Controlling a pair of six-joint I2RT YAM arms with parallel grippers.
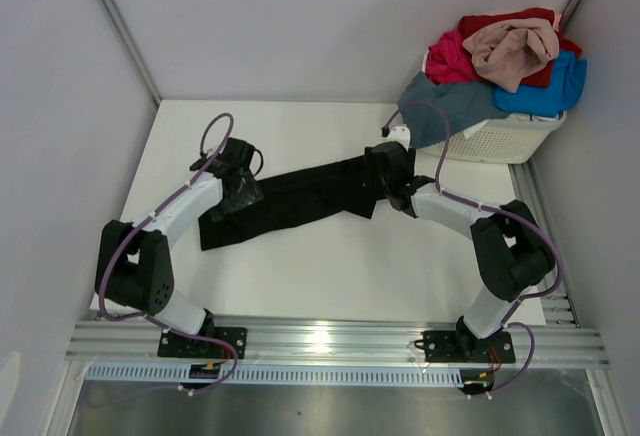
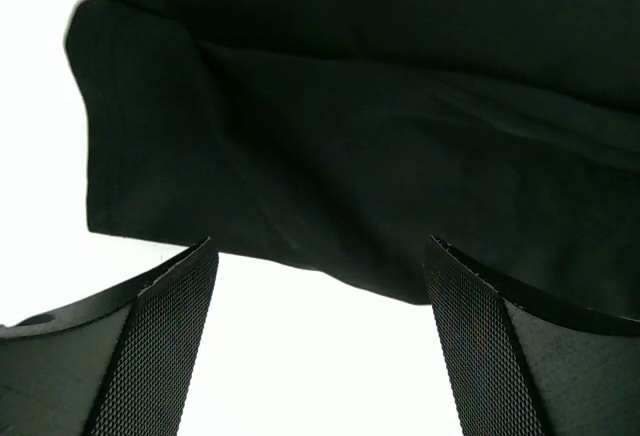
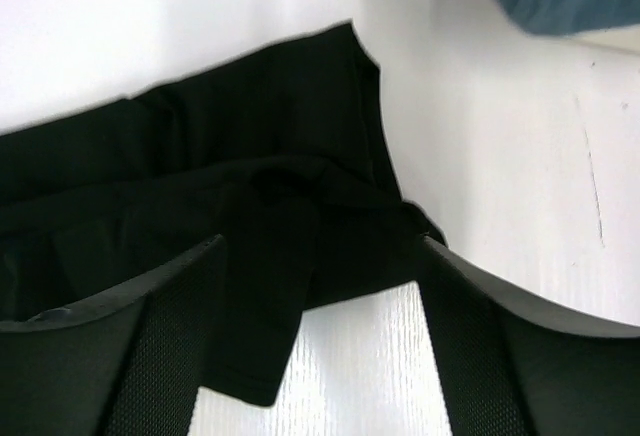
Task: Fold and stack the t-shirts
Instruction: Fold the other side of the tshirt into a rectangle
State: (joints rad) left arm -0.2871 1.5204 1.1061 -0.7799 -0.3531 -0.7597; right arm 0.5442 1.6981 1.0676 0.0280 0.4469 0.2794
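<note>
T-shirt (image 1: 300, 201), black, long on table (image 1: 330, 276) | left gripper (image 2: 320, 254) spread | right gripper (image 3: 322, 246) spread

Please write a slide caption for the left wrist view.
Open left fingers above the black t-shirt on the white table.

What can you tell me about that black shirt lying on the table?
The black shirt is soft, plain, matte cloth, bunched into a long narrow strip that lies slanted across the white table, creased rather than flat. A stitched hem shows at the end by the left gripper. That gripper and the right gripper stand open over its two ends, gripping nothing. A flap lies between the right one's fingers.
</note>
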